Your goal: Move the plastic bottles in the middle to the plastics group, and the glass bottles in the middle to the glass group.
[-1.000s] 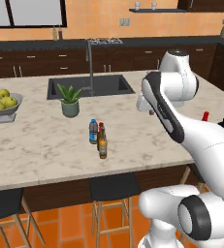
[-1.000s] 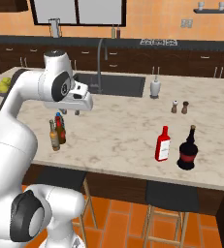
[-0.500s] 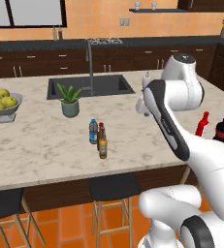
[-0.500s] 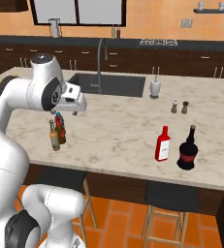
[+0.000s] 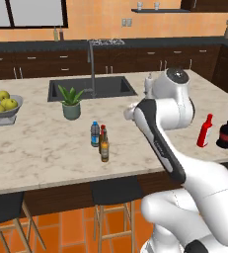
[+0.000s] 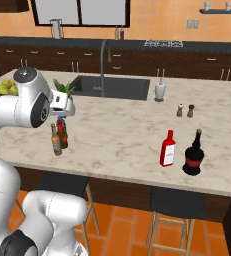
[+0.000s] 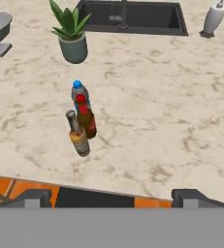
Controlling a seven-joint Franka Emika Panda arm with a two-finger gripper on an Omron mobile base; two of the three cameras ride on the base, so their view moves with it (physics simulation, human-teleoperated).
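Arm has swung back; fingers (image 7: 111,196) now spread wide, empty. Descend straight over one brown bottle (image 7: 78,133), clearing its neighbours.

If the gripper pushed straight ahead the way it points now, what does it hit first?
Judging by the hand view, probably bare countertop, just right of the red-topped amber bottle and the plain amber bottle. The gripper stands open, high above; depth is unclear, so a slight drift left could meet those bottles instead.

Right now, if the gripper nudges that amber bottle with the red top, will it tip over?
Probably. The red-topped amber bottle is slim and upright, so a high push would likely topple it. The water bottle and the other amber bottle stand close by, so they might get knocked too.
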